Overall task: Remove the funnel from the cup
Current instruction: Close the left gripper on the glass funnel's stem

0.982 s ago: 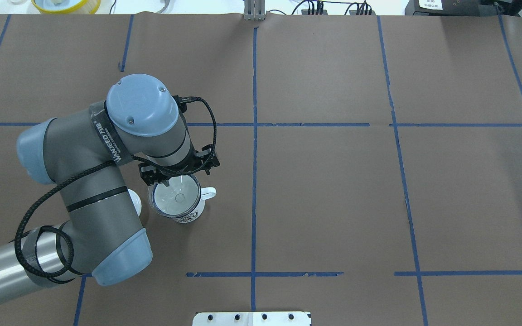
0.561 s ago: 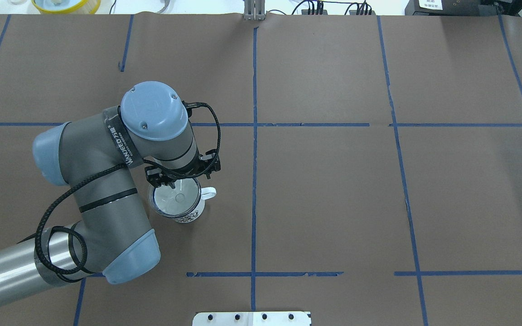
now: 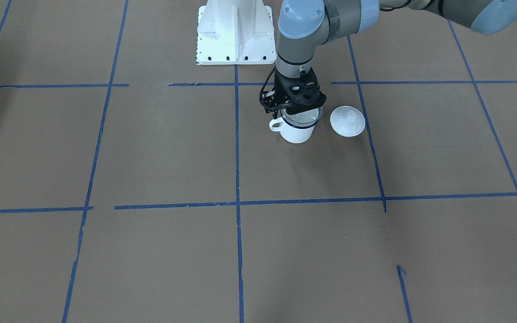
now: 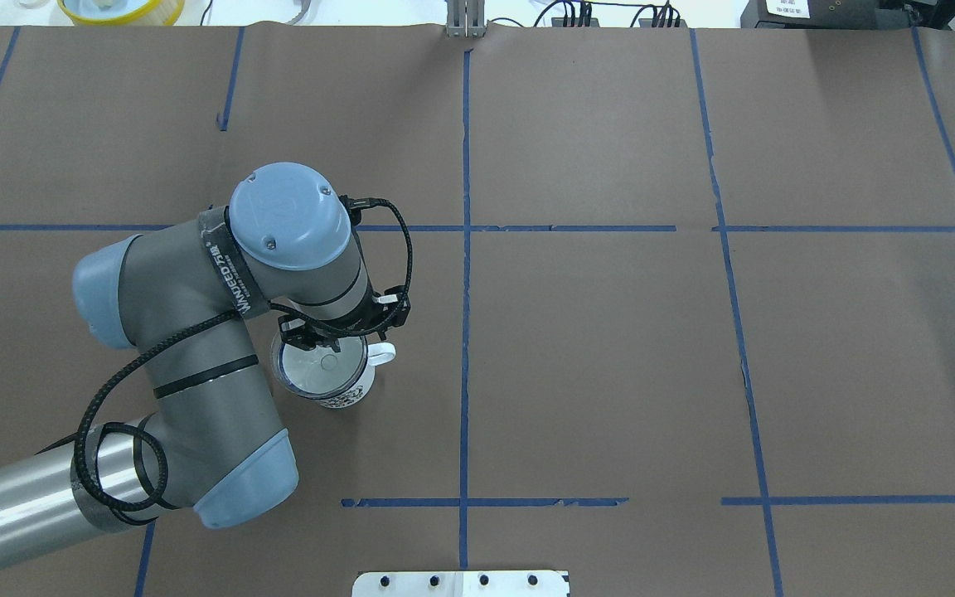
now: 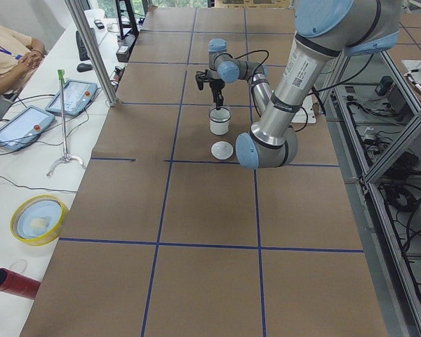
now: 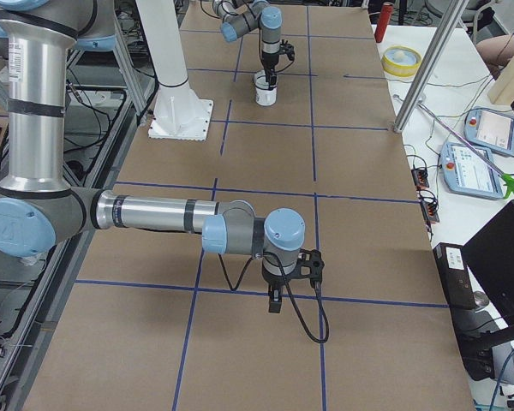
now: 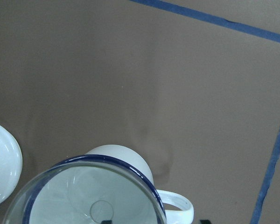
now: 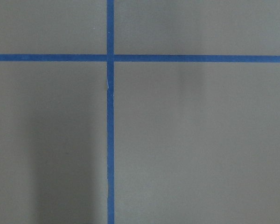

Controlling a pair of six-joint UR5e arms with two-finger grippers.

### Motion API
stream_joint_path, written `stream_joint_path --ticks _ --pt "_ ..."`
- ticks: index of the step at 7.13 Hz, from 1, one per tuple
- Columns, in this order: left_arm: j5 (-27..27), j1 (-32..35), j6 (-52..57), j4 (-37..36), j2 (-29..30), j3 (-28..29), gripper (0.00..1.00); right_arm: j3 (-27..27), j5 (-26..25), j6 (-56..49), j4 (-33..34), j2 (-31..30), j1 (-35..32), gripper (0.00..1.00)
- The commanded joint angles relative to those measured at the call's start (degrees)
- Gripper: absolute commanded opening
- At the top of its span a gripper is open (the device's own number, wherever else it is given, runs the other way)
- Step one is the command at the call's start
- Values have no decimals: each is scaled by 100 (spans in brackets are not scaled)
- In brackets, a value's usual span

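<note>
Well, front view shows a lid [image 3: 347,121] beside the cup [image 3: 297,132]; overhead my arm [image 4: 196,348] hides it; left gripper [image 4: 328,338] state unclear.

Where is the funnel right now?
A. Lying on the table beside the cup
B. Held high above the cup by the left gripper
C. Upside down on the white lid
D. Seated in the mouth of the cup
D: in the left wrist view the clear funnel sits inside the cup, its wide rim ringing the cup's blue edge and its spout hole pointing down into it.
</note>
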State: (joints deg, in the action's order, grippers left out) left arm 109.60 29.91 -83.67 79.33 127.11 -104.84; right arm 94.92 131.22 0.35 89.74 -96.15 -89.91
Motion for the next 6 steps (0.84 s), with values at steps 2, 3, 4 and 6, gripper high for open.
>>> stream_joint_path --ticks 2,3,4,6 --pt "9 -11 -1 21 7 25 29 0 0 0 0 0 0 100" --pt "9 -11 -1 21 -2 25 14 0 0 0 0 0 0 100" --pt "9 -11 -1 13 -2 8 0 0 0 0 0 0 0 100" --pt "0 -11 -18 -22 15 -71 0 0 0 0 0 0 0 100"
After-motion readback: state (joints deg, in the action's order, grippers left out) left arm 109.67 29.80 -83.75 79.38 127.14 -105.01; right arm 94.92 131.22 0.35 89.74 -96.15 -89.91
